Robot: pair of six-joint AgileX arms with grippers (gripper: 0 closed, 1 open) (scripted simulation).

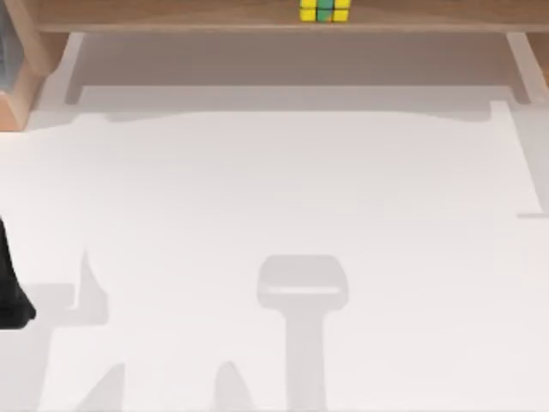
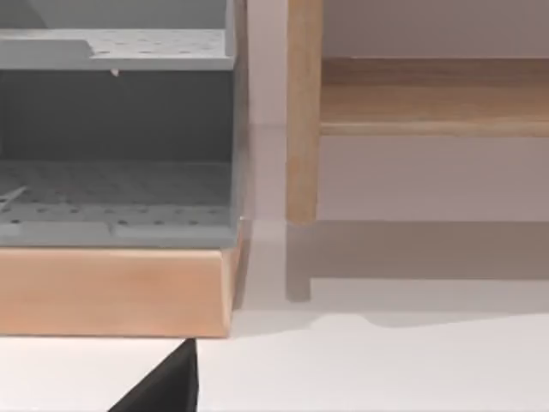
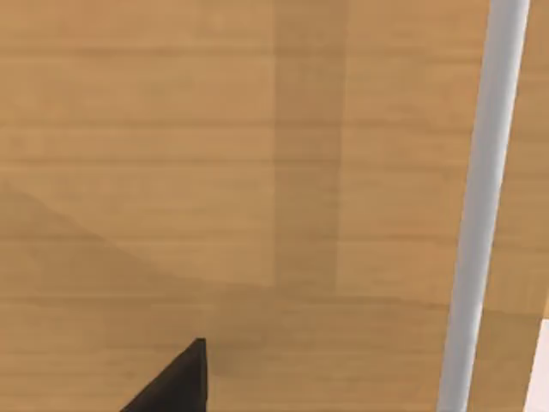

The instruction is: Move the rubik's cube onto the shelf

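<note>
at the near left edge of the white worktop [image 1: 274, 215], a dark part of the left arm [image 1: 10, 292] is seen from above, parked low at the side. whether its jaws are open or closed cannot be told. in the left wrist view a single dark fingertip [image 2: 167, 386] is seen over the worktop. beyond it stands a grey perforated rack [image 2: 116, 137] on a light wooden base [image 2: 111, 292], and just beside that rack a wooden side support [image 2: 303, 112] of the shelf is seen upright.

in the right wrist view one dark fingertip [image 3: 176, 382] is shown against a light-brown wooden surface [image 3: 171, 154], with a pale grey bar [image 3: 480, 206] running alongside; the state of the right jaws cannot be told either.

farthest off, along the far edge in the top view, the shelf [image 1: 171, 15] is stretched across the worktop on its side supports. the rubik's cube [image 1: 324, 10] is seen resting on the shelf board, a little right of its middle, with yellow and green squares showing. it is well apart from the left arm.
</note>
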